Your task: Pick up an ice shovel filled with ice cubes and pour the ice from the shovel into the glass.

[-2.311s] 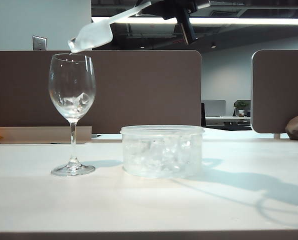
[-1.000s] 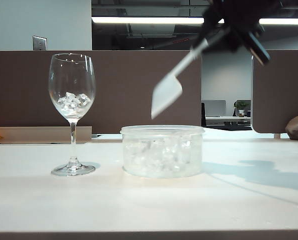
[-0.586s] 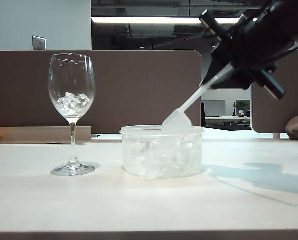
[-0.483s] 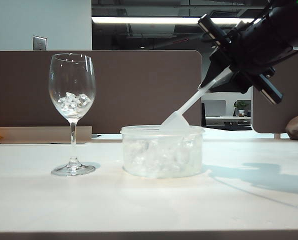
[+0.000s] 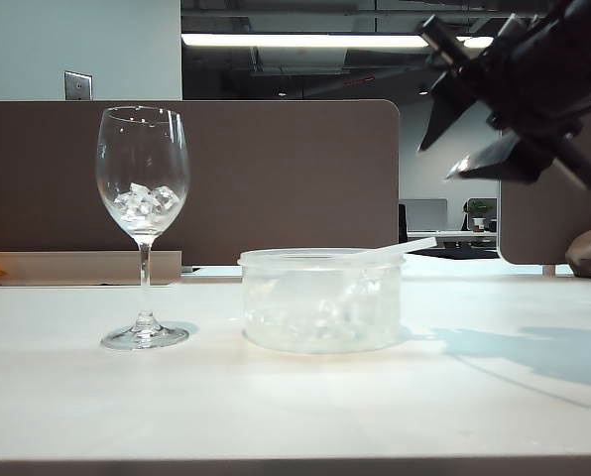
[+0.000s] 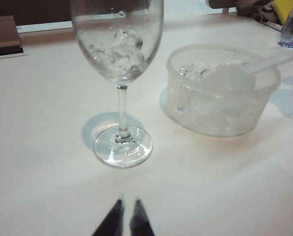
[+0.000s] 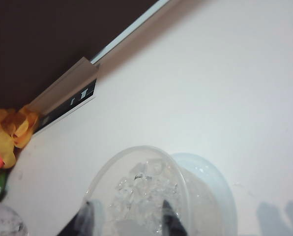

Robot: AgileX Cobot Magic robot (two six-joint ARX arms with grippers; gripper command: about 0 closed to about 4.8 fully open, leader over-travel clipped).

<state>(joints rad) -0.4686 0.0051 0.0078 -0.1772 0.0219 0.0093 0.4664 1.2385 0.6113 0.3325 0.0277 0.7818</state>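
The right claw point(image 5: 454, 149) hangs spread and empty in the air above and to the right of the round plastic tub point(image 5: 321, 299), having just let go of the ice shovel point(image 5: 395, 247), which half a second ago stood propped at a slant from the tub in its grip. The shovel now lies in the tub, its bowl down among the leftover ice and its thin handle resting across the rim and poking out to the right. The glass point(image 5: 143, 223) stands upright well to the left of the tub, holding a small heap of ice cubes point(image 5: 145, 201) in the lower part of its bowl, so the pour looks done and the tool put back. The left claw point(image 6: 127, 221), its tips nearly together and holding nothing, hovers over the pale surface point(image 5: 295, 397) off to the side of the glass. Beyond the white surface run brown partition panels point(image 5: 276, 178), with a strip light point(image 5: 305, 41) on the dark ceiling and office desks dim in the distance.
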